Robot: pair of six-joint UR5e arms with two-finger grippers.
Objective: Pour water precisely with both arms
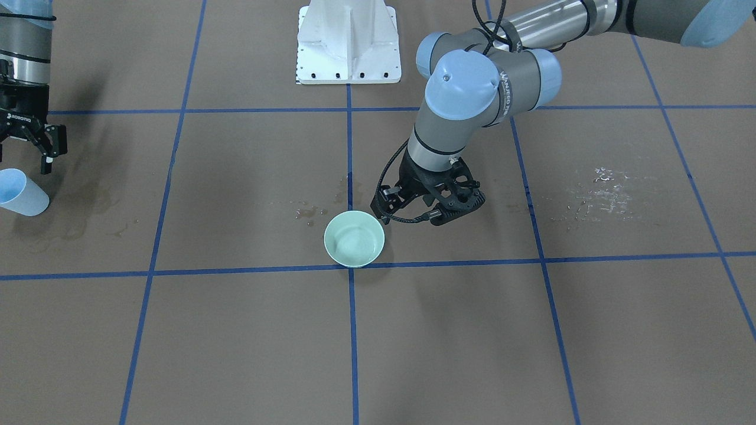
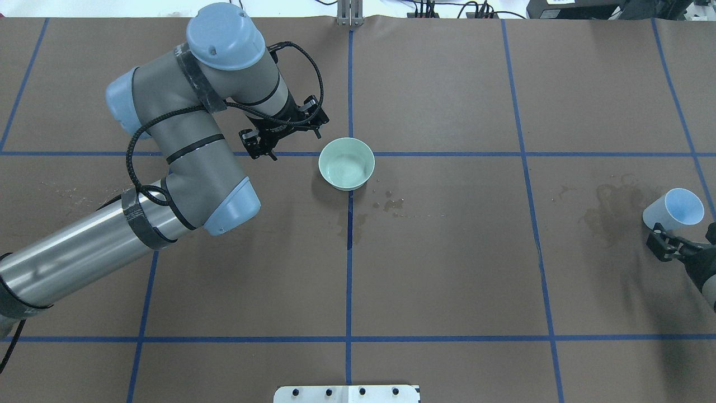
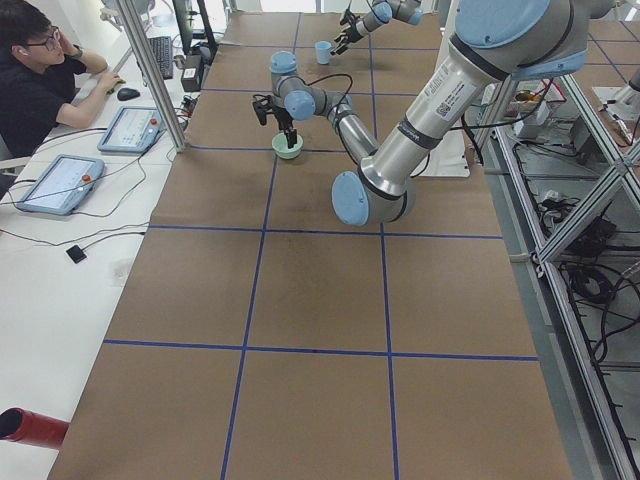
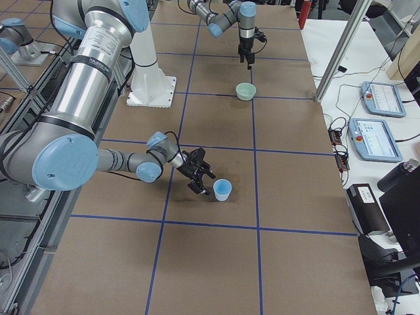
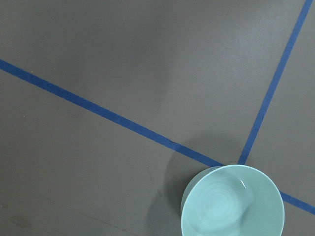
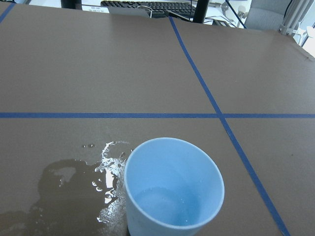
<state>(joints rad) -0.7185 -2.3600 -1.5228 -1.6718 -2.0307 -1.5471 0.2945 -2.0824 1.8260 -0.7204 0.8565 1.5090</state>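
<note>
A pale green bowl (image 1: 354, 239) stands on the brown table near a tape crossing; it also shows in the overhead view (image 2: 346, 163) and the left wrist view (image 5: 232, 202). Water shows in it only as a faint sheen. My left gripper (image 1: 422, 213) points down beside the bowl, apart from it, open and empty. A pale blue cup (image 2: 673, 208) stands upright at the table's far right with a little water at its bottom (image 6: 170, 209). My right gripper (image 2: 668, 243) is open just beside the cup, not holding it.
A dark damp stain (image 2: 609, 215) lies by the cup, with a wet patch in the right wrist view (image 6: 74, 187). Small stains (image 2: 391, 204) sit near the bowl and droplets (image 1: 602, 192) on the left side. The white pedestal (image 1: 348, 41) is at the robot's base.
</note>
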